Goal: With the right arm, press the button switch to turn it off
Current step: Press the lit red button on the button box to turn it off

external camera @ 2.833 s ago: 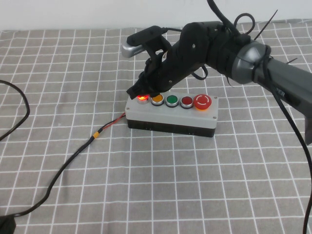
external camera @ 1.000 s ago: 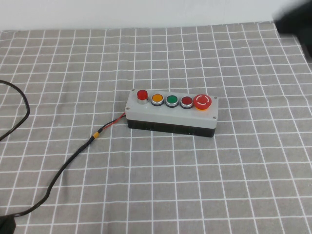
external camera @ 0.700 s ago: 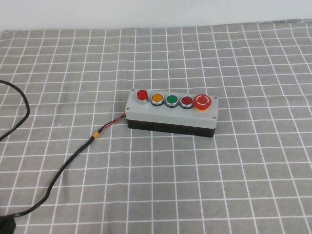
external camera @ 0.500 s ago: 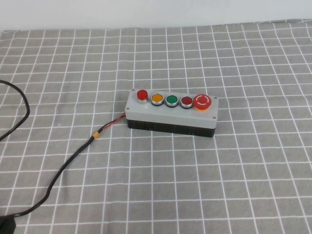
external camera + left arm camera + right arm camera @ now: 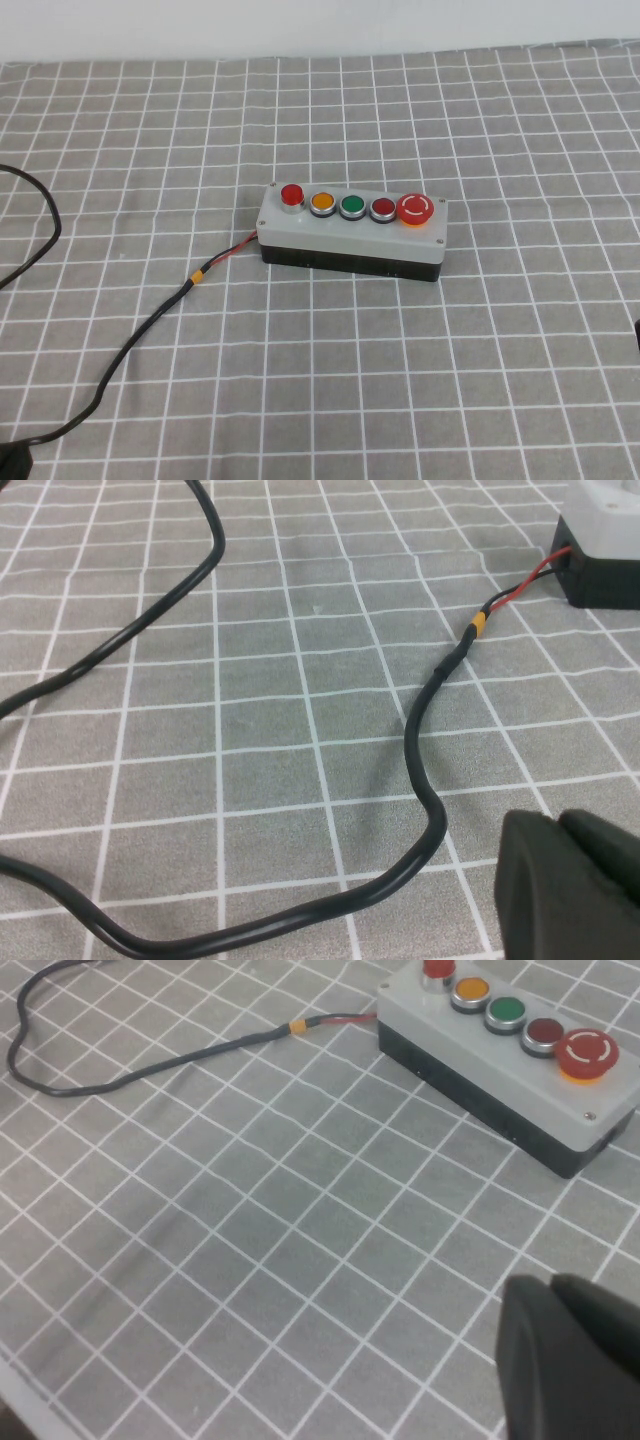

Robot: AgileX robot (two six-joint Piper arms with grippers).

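A grey button box [image 5: 350, 238] sits mid-table with a row of buttons: a small red one [image 5: 291, 194] at its left end, unlit, then orange [image 5: 322, 202], green [image 5: 352, 206], dark red [image 5: 382, 208] and a large red mushroom button [image 5: 416, 209]. Only dark tips of the arms show in the high view, at the right edge and in the near-left corner. In the right wrist view my right gripper [image 5: 550, 1282] is shut and empty, hovering well back from the box [image 5: 480, 1060]. In the left wrist view my left gripper [image 5: 558, 820] is also shut and empty, near the cable, with the box corner [image 5: 605, 540] far off.
A black cable [image 5: 150, 325] with a red lead runs from the box's left end toward the near-left table corner and loops past the left edge. It also shows as a cable [image 5: 420, 780] close to the left gripper. A grey checked cloth [image 5: 400, 380] covers the table.
The right arm, which had its gripper on the lit small red button, has drawn back to the edge of the high view. That button's light is now off.
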